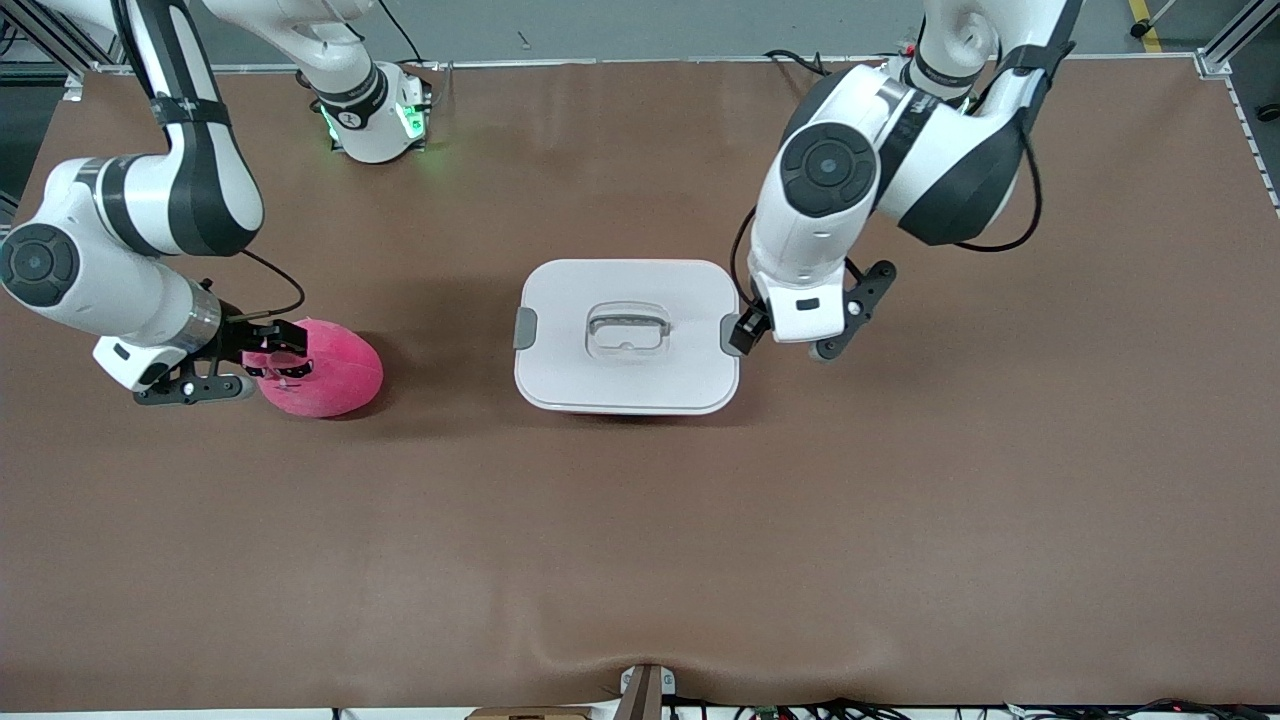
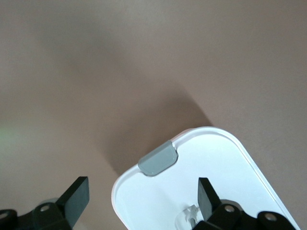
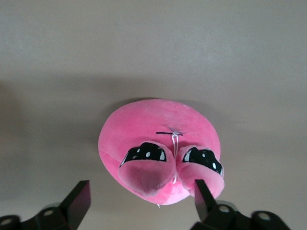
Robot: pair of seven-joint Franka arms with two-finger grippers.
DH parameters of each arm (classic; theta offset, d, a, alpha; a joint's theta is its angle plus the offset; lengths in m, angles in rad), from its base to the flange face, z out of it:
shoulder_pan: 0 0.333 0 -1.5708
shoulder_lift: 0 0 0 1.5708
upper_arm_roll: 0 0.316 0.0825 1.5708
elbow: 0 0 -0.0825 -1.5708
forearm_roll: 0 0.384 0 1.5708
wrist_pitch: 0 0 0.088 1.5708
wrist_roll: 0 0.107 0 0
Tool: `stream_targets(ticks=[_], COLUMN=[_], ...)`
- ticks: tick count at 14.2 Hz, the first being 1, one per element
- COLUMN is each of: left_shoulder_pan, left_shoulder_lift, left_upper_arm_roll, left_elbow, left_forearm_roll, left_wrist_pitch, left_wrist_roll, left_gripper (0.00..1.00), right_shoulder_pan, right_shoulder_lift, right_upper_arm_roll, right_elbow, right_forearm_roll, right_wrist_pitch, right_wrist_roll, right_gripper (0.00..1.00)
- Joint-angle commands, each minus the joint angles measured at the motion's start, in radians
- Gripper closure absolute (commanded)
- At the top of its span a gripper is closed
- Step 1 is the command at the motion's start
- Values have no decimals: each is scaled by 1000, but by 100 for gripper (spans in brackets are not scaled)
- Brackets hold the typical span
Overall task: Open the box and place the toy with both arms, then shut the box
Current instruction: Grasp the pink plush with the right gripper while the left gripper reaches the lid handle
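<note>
The box (image 1: 560,380) stands shut in the middle of the table, its white lid (image 1: 625,290) carrying a clear handle (image 1: 627,331) and a grey clip (image 1: 525,328) at each end. My left gripper (image 1: 757,330) hovers open at the box's end toward the left arm. In the left wrist view its fingers (image 2: 76,197) straddle a corner of the lid (image 2: 216,163) near a clip (image 2: 158,158). The pink toy (image 1: 335,375) lies toward the right arm's end. My right gripper (image 1: 278,353) is open over the toy's edge. The toy's face (image 3: 163,143) shows just ahead of those fingers (image 3: 205,199).
The brown table mat (image 1: 640,550) stretches bare between the box and the front camera. The right arm's base (image 1: 375,115) glows green at the back edge. Cables and a small mount (image 1: 645,690) sit at the table's front rim.
</note>
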Motion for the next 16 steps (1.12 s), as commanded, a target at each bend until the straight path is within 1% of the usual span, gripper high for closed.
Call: stream_targets(ticks=[1, 2, 4, 5, 7, 9, 12, 13, 16], left_shoulder_pan=[-24, -21, -27, -30, -64, -107, -167, -187, -199], left_shoulder_lift=[2, 2, 18, 20, 25, 44, 69, 77, 90], left_upper_arm_roll=[10, 10, 10, 10, 10, 10, 13, 13, 8], left_elbow=[18, 18, 11, 11, 12, 12, 11, 12, 12], left_forearm_roll=[-6, -9, 0, 1, -11, 3, 4, 21, 55], left_wrist_pitch=[-2, -1, 31, 44, 112, 176, 187, 194, 231], left_wrist_roll=[-96, -122, -205, -269, -404, -568, -655, -693, -787], left_gripper=[0, 0, 0, 0, 0, 0, 0, 0, 0], right_shoulder_pan=[7, 8, 12, 15, 15, 15, 16, 16, 16], right_shoulder_lift=[-3, -3, 4, 6, 11, 11, 6, 6, 1], right_upper_arm_roll=[-4, -4, -4, -4, -4, -4, -4, -3, -2], right_elbow=[-20, -20, -19, -19, -19, -19, -11, -10, 6], right_forearm_roll=[-3, -3, -3, -6, -15, -15, -15, -13, -13], right_wrist_pitch=[19, 19, 18, 19, 18, 18, 10, 10, 3], right_wrist_roll=[-9, -9, -9, -9, -11, -11, -8, -8, -6], right_gripper=[15, 25, 50, 62, 76, 100, 100, 100, 100])
